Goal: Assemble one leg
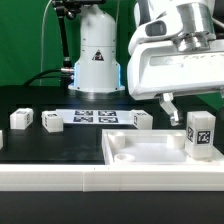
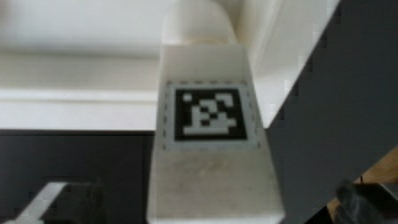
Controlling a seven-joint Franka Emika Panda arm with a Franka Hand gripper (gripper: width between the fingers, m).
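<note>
The leg [image 1: 200, 135] stands upright on the white panel [image 1: 140, 152], at the panel's corner on the exterior view's right. Its long axis is vertical and its tag faces the exterior camera. The gripper [image 2: 214, 203] hangs over this corner. Its fingers [image 2: 54, 205] are spread on both sides of the leg, without touching it. Behind the panel, a loose post [image 1: 142, 120] sits on the tabletop [image 1: 60, 145].

White leg [image 2: 214, 150], black-and-white tag; black table [image 1: 60, 140].
</note>
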